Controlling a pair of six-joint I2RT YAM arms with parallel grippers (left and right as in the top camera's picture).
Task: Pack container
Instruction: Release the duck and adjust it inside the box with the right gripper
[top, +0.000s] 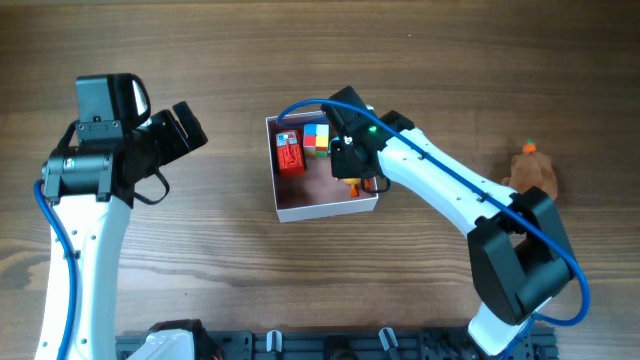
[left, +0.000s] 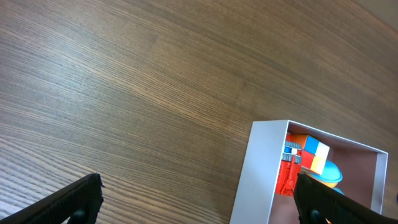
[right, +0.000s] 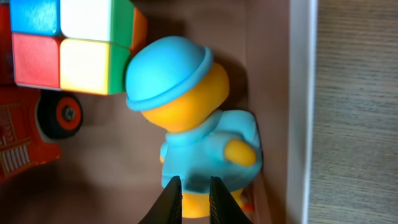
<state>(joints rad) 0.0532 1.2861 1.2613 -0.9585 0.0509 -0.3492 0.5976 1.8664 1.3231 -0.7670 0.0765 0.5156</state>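
Observation:
The container (top: 320, 202), a shallow white box with a pink inside, sits mid-table. It holds a colour cube (top: 316, 138) and a red toy truck (top: 290, 153). My right gripper (top: 357, 172) reaches into its right side. In the right wrist view the gripper's fingers (right: 191, 186) are close together, over the lower body of a yellow duck toy with a blue hat (right: 186, 106). The duck lies against the container's right wall (right: 300, 93), next to the cube (right: 68, 43). My left gripper (top: 185, 130) is open and empty, left of the container and apart from it.
A brown plush toy (top: 535, 172) lies on the table at the far right. The left wrist view shows bare wood between the open fingers (left: 199, 205), the container's white wall (left: 258, 174), and the cube (left: 313, 154) inside.

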